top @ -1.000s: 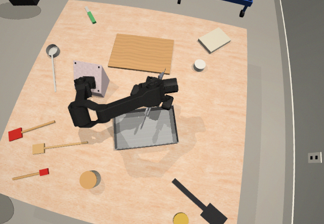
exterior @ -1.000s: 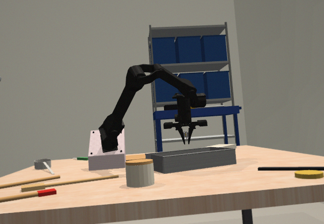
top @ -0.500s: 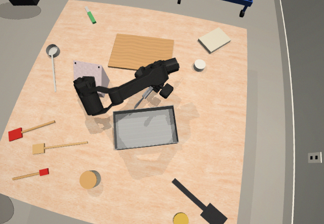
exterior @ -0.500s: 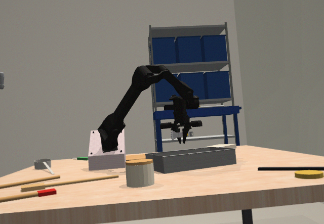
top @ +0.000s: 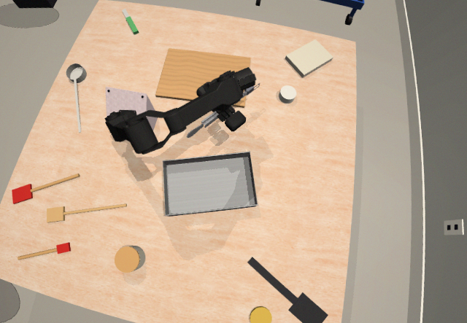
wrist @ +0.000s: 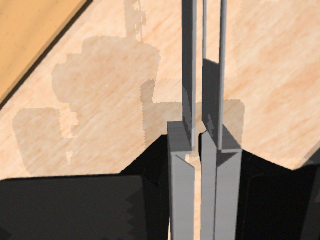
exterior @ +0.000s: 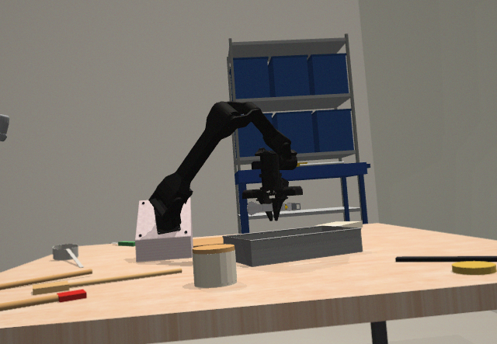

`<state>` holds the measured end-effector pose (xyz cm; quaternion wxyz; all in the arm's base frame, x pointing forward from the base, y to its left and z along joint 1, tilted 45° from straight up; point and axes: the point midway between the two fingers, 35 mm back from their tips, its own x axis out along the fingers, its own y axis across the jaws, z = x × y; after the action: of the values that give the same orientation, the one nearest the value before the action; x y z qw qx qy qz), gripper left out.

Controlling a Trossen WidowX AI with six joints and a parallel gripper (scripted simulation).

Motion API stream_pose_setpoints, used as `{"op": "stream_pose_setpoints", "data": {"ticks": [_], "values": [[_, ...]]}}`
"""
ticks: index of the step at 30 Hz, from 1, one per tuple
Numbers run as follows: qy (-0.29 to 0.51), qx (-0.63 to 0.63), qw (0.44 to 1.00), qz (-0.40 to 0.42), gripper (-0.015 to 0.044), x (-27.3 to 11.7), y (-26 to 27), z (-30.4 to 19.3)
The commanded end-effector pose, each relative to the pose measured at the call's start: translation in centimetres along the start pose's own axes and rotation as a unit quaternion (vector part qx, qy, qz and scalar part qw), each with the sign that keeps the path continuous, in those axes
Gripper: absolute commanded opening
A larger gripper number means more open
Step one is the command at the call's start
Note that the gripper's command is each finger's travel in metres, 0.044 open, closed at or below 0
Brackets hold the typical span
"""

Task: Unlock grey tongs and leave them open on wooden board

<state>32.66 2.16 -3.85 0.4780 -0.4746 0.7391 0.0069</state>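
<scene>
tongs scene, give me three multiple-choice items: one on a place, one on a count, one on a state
1. Where are the grey tongs?
A. lying in the roasting tin
B. held in the air between tin and wooden board
C. flat on the board

2. How many red-headed spatulas are on the table?
A. one
B. two
C. four

3. How do the jaws stand?
A. wide open
B. shut on nothing
C. shut on the tongs

Answers:
1 B, they hang under the gripper, off the roasting tin, short of the wooden board.
2 B, both lie at the table's left.
3 C, the wrist view shows the tongs clamped.
</scene>
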Motion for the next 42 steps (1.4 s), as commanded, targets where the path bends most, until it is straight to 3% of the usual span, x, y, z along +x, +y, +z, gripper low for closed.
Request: {"op": "stream_pose_setpoints", "data": {"ticks": [1, 19, 36, 42], "values": [[-0.006, 0.020, 1.000, 0.002, -0.0150, -0.2, 1.0, 0.8], [-0.013, 0.213, 0.977, 0.015, -0.0150, -1.0, 10.3, 4.1], [-0.005, 0.397, 0.918, 0.012, -0.0150, -0.6, 19.0, 5.0], [-0.004, 0.412, 0.911, 0.011, -0.0150, -0.5, 19.7, 4.9]]}}
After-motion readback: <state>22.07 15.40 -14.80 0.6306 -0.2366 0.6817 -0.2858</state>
